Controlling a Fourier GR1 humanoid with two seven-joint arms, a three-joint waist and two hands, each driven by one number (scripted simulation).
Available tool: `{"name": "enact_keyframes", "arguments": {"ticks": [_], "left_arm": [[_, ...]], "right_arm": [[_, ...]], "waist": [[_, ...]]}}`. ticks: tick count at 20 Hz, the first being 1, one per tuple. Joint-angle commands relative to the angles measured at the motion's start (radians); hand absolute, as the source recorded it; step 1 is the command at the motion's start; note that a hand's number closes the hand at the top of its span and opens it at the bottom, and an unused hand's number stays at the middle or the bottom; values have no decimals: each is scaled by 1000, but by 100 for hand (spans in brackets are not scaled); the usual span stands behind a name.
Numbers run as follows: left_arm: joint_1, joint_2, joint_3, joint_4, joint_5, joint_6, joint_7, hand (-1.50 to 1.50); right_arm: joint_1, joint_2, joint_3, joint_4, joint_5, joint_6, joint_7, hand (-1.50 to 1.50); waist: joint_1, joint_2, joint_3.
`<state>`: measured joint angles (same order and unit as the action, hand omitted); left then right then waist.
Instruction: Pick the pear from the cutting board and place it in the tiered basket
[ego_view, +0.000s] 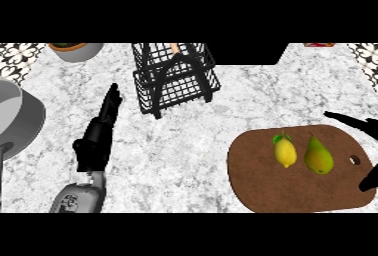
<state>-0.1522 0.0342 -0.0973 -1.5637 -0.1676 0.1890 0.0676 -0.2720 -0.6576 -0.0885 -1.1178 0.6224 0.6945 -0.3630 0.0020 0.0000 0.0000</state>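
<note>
A green-yellow pear (318, 155) lies on the brown cutting board (266, 187) at the lower right, beside a yellow lemon (285, 151). The black wire tiered basket (175, 77) stands at the top centre of the counter. My right hand (358, 123) comes in from the right edge, open, with straight fingers above the board's far right corner and the thumb (369, 182) lower down; it is right of the pear and apart from it. Left of centre, my left hand (100, 131) is open, fingers pointing up, left of the basket.
A grey pot (18, 117) sits at the left edge. A small bowl (75, 51) stands at the top left. The board has a hanging hole (355, 160) near its right end. Patterned tiles show in the top corners.
</note>
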Motion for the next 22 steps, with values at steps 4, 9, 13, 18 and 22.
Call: {"name": "enact_keyframes", "arguments": {"ticks": [4,9,13,18,22], "left_arm": [[2,12,24,-9,20,-36,-11,0],[56,0,8,-39,-12,-20,-19,0],[20,13,37,-40,8,-40,25,0],[-34,-4,31,-52,-9,-25,77,0],[36,-15,9,-60,-15,-26,20,0]], "right_arm": [[-108,42,26,136,64,-9,-28,-150],[-33,95,14,81,71,-40,-7,-150],[11,97,18,67,83,-60,-52,-150],[-112,136,3,171,88,-40,-9,-150],[-76,139,-4,194,107,-73,-57,-150]], "waist": [[5,1,0],[1,0,0],[-2,-1,0],[3,1,0],[3,1,0]]}}
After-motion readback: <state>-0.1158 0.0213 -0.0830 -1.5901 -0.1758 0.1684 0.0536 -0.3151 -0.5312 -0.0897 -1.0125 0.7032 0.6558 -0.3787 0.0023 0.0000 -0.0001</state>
